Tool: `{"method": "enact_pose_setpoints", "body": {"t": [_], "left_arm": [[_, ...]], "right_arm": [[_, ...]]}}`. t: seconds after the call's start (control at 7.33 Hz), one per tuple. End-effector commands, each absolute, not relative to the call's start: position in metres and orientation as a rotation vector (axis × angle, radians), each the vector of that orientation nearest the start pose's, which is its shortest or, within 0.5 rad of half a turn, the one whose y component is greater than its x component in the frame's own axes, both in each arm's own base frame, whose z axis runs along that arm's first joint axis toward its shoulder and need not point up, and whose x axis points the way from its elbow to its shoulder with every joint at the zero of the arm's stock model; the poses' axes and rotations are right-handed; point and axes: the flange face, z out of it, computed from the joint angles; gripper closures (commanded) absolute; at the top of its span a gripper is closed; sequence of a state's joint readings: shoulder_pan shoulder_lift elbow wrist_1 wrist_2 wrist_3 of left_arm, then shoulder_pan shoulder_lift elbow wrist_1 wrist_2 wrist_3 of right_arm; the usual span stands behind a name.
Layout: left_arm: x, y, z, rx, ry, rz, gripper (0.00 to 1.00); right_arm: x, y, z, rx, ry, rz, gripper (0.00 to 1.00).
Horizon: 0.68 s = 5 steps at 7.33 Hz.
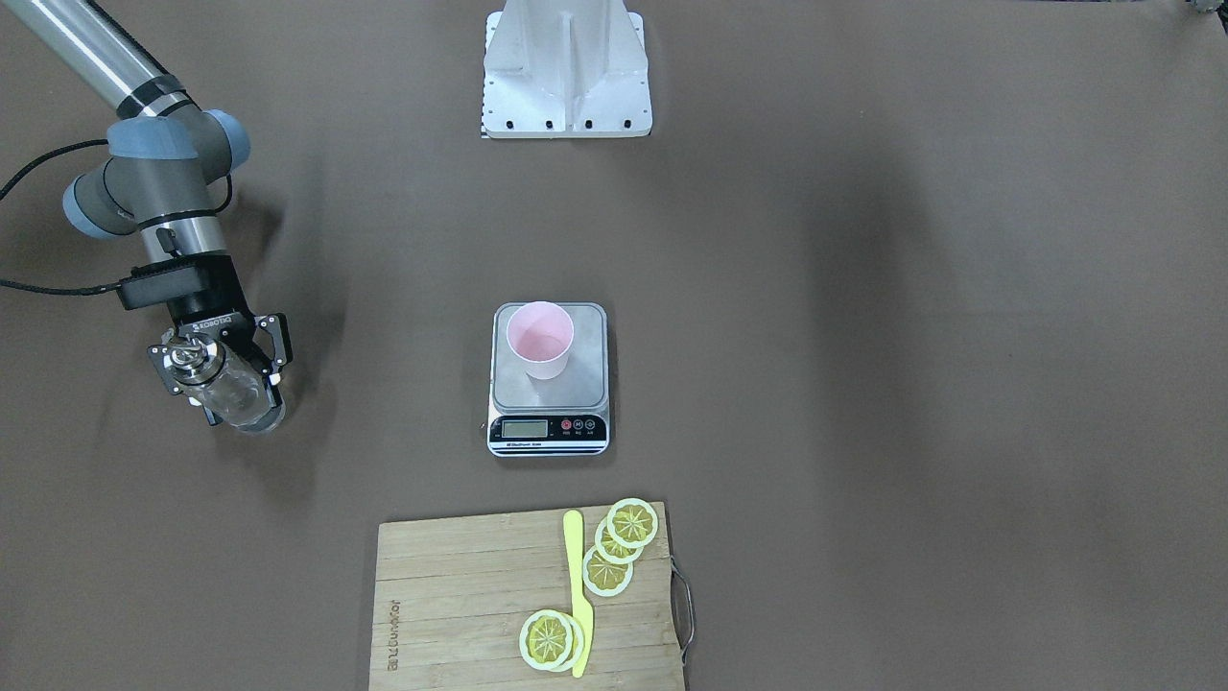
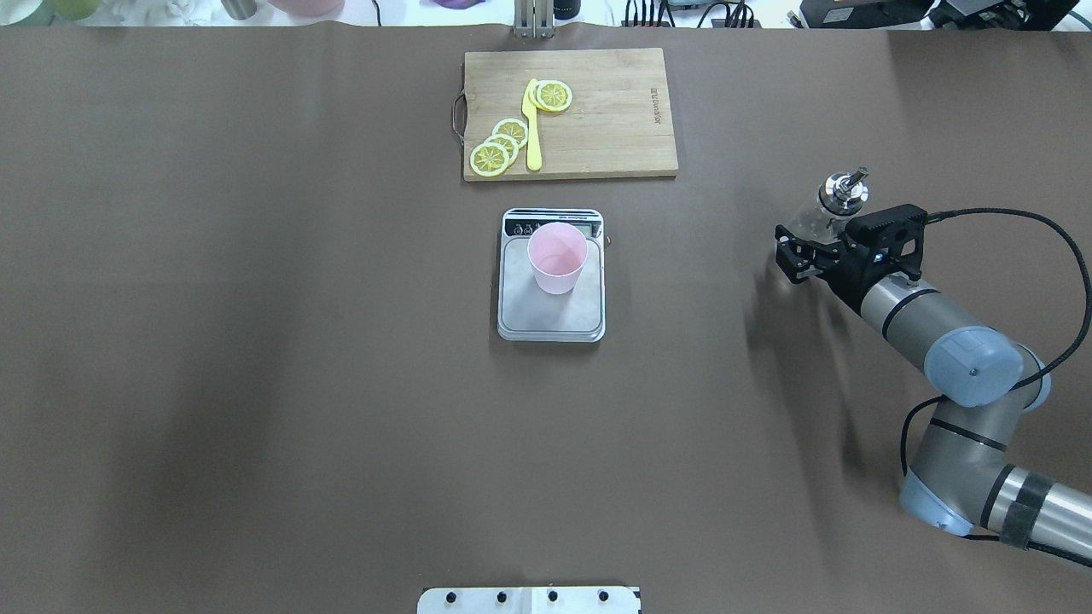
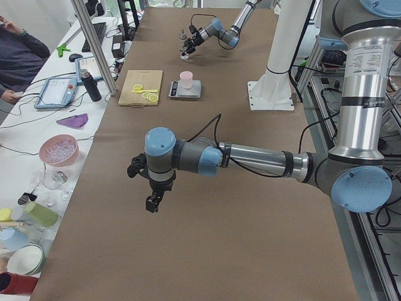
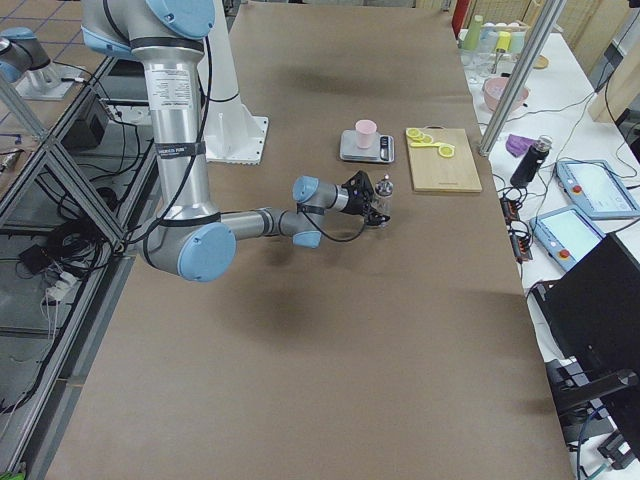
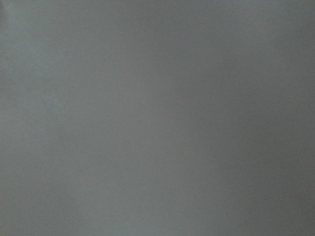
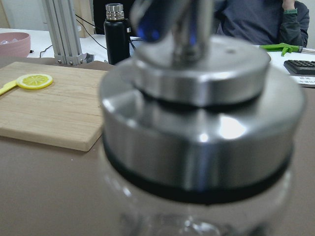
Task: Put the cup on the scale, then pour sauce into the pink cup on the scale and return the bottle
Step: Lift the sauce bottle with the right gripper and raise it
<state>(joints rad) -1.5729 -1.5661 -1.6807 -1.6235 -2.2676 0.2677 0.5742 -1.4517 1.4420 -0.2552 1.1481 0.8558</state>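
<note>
The pale pink cup [image 1: 540, 338] stands upright on the steel platform of the scale [image 1: 576, 389], also seen from overhead, cup [image 2: 557, 257] on scale [image 2: 546, 315]. My right gripper [image 1: 223, 372] is far to the robot's right of the scale, its fingers closed around the clear glass bottle [image 1: 235, 393] with the silver pourer cap [image 2: 843, 188]. The bottle is about upright, low over the table. The cap fills the right wrist view [image 6: 197, 123]. My left gripper [image 3: 152, 202] shows only in the exterior left view, over bare table; I cannot tell its state.
A wooden cutting board [image 2: 597, 119] with lemon slices [image 2: 499, 145] and a yellow knife [image 2: 532, 128] lies beyond the scale. The robot's white base [image 1: 566, 72] stands at the table's near edge. The left wrist view shows only blurred grey surface.
</note>
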Motion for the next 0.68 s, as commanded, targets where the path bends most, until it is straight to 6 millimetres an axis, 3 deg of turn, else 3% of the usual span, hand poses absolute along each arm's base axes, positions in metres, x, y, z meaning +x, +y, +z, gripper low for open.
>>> {"method": "enact_pose_setpoints", "body": {"t": [0.0,0.55], "left_arm": [[-0.094,-0.462,0.629,0.204,0.701,0.259,0.02],[-0.094,-0.459,0.632,0.198,0.702,0.256,0.02]], "right_arm": [[-0.362,-0.462,0.518,1.043,-0.764,0.162,1.0],[-0.357,-0.474,0.523,1.011,-0.68,0.155,1.0]]}}
